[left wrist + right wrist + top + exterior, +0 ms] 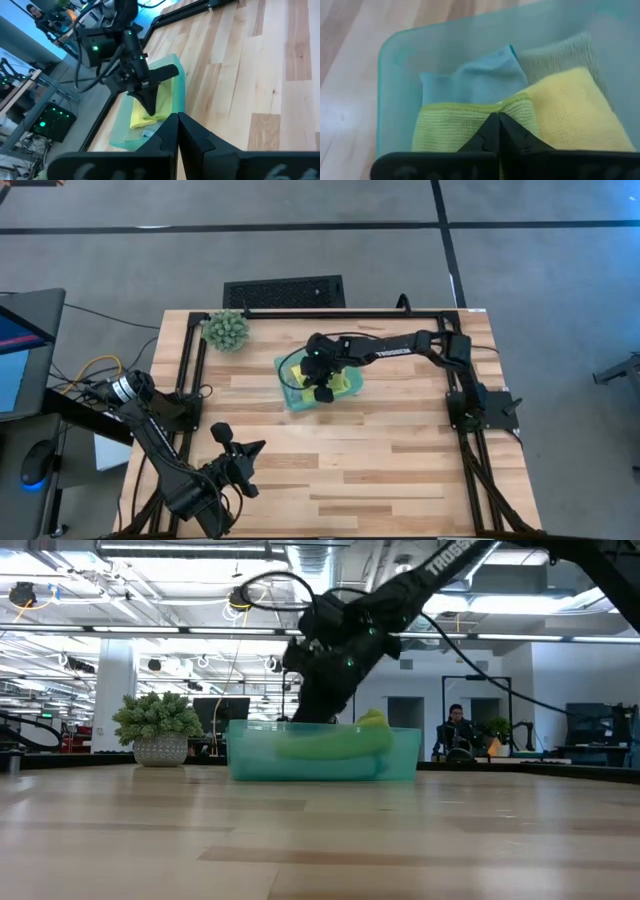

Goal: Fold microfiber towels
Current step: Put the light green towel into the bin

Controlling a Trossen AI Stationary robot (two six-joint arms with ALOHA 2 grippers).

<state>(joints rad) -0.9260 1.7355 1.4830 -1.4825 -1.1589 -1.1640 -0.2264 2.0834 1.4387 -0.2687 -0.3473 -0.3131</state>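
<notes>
A teal tray (292,402) stands at the table's middle, toward the far side. In it lie the towels: a lime green one (455,130) on top, a light blue one (470,82), a pale sage one (560,55) and a yellow one (575,110). My right gripper (497,117) reaches down into the tray, shut at the lime towel's edge. In the low view a lime hump (372,722) stands just above the tray's rim. My left gripper (177,117) waits shut above the table's near left part (240,452), pointing toward the tray. My right gripper has its shut fingertips on the lime green towel's hemmed left edge (512,102), near that edge's middle. The fingers come slanting down from the table's right side. The hem is gathered into a small peak at the tips. The towel's other parts lie in the tray on the other towels.
A spiky green plant ball (226,329) in a pot stands at the far left corner. Black frame rails (190,370) run along the table's left, far and right edges. Bare wood (400,470) stretches across the near half. A person (456,732) sits in the room behind.
</notes>
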